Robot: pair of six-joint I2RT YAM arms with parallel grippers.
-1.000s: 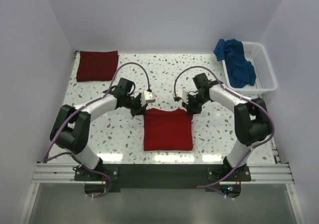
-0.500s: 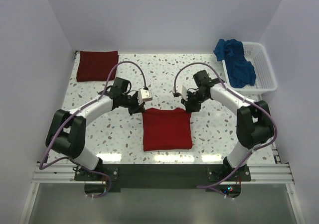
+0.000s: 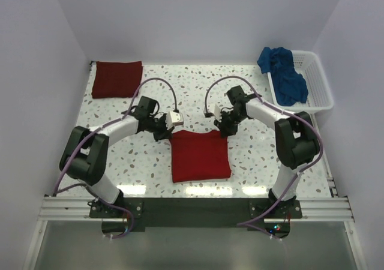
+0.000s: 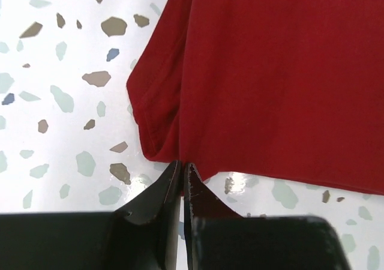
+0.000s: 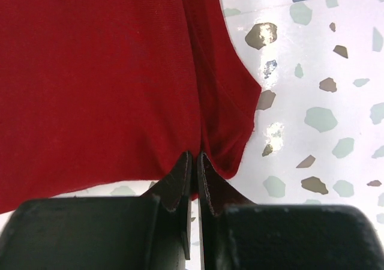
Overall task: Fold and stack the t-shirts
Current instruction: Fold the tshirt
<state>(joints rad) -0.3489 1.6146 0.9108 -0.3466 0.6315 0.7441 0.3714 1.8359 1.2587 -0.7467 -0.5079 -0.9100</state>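
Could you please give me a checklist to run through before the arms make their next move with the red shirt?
1. The right gripper is shut on the far right corner of the red shirt: ok.
2. The left gripper holds the far left corner: cannot tell; its jaws stand almost together at the hem.
3. The red shirt lies folded and flat: not yet; its far edge is still pinched up between the grippers.
4. The maroon shirt lies folded at the far left, with nothing on top of it: ok.
5. The blue shirt is folded: not ok; it lies crumpled over the edge of the basket.
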